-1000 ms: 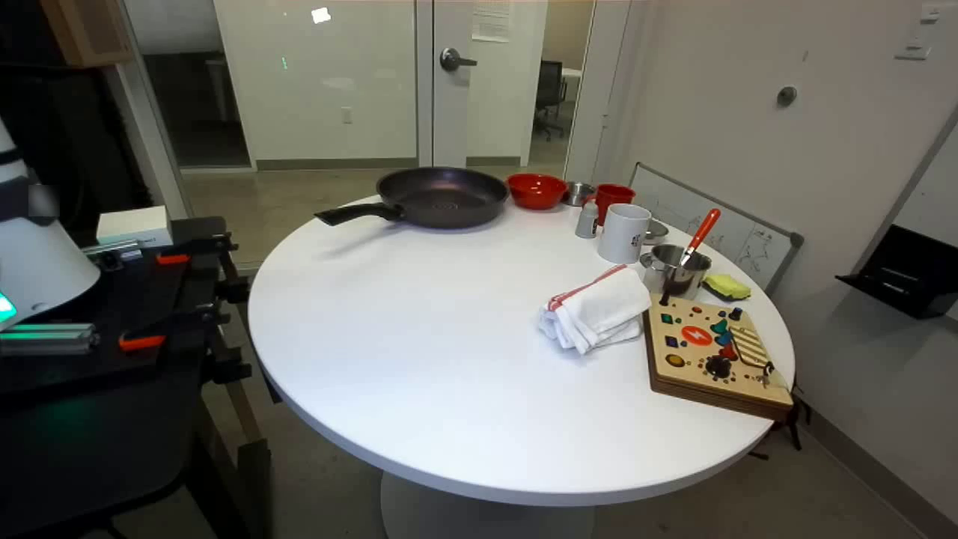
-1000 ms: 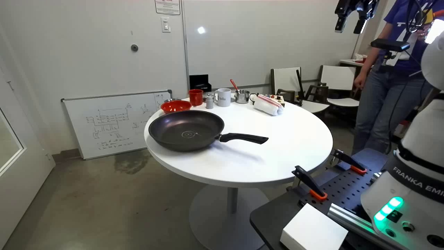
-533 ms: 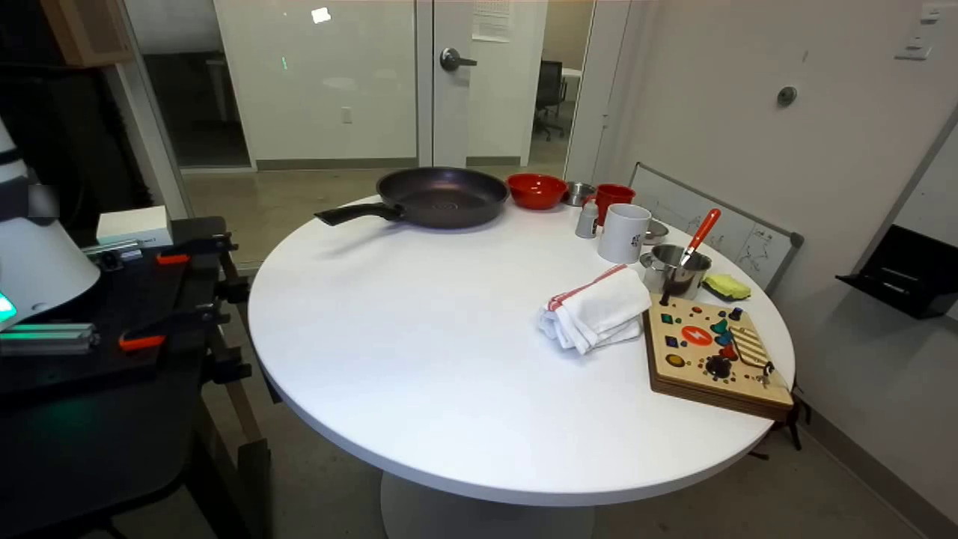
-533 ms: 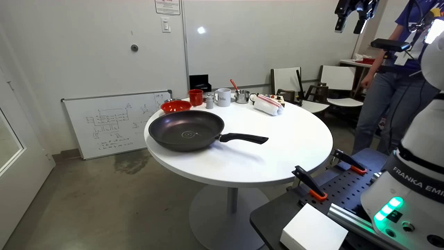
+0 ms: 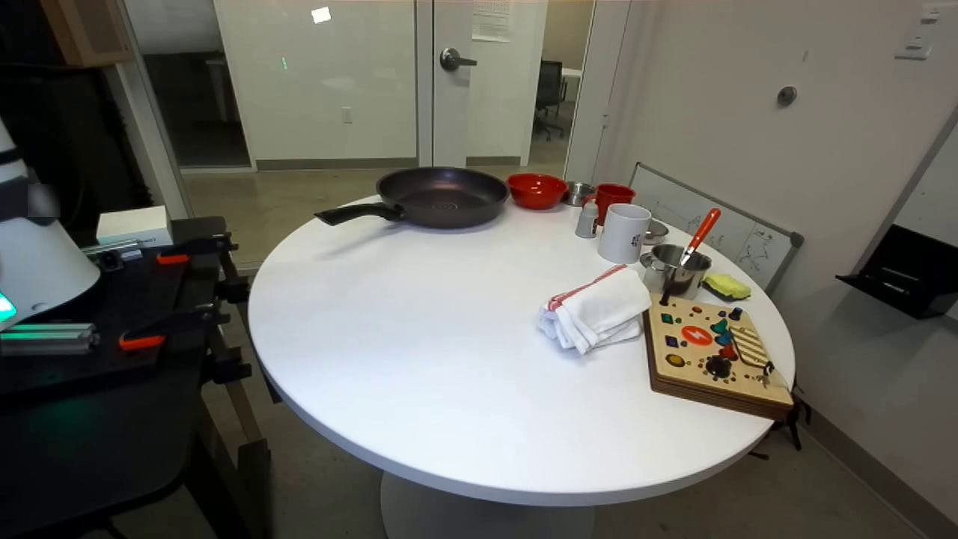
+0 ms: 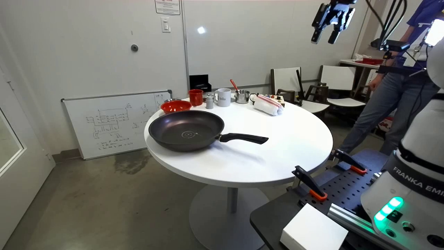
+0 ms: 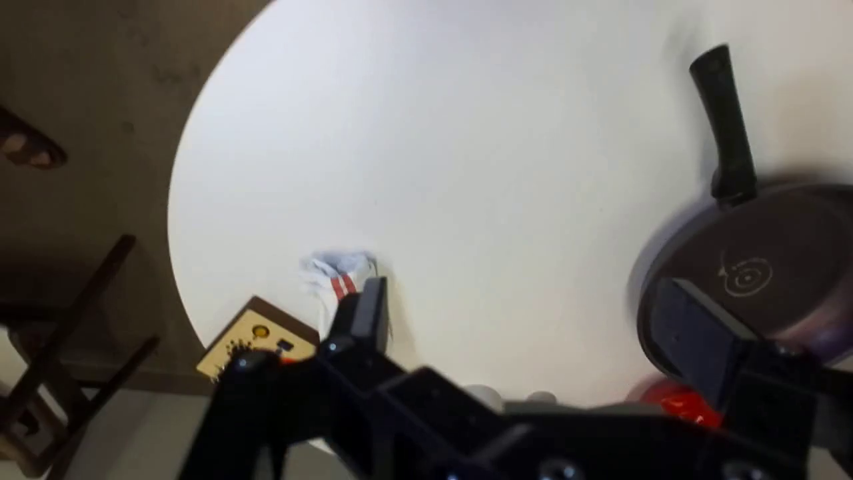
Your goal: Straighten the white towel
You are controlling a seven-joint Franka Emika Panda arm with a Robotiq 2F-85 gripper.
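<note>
The white towel with red stripes lies folded and bunched on the round white table [image 5: 419, 359], in an exterior view [image 5: 599, 311]. It also shows in an exterior view [image 6: 267, 105] near the table's far side. My gripper [image 6: 324, 40] hangs high above the table in that view, well apart from the towel. In the wrist view my gripper [image 7: 523, 293] is open, with its fingers wide apart and nothing between them. The towel [image 7: 333, 268] shows there beyond the left finger, which hides part of it.
A wooden board with knobs [image 5: 711, 355] lies right beside the towel. A steel pot [image 5: 677, 271], a white mug [image 5: 623, 233], a grey shaker [image 5: 587, 221], a red mug [image 5: 615, 201], a red bowl [image 5: 537, 192] and a black pan [image 5: 445, 196] stand along the table's edge.
My gripper has moved left and slightly down in an exterior view. The person behind the arm has shifted. The towel and the things on the table have not moved.
</note>
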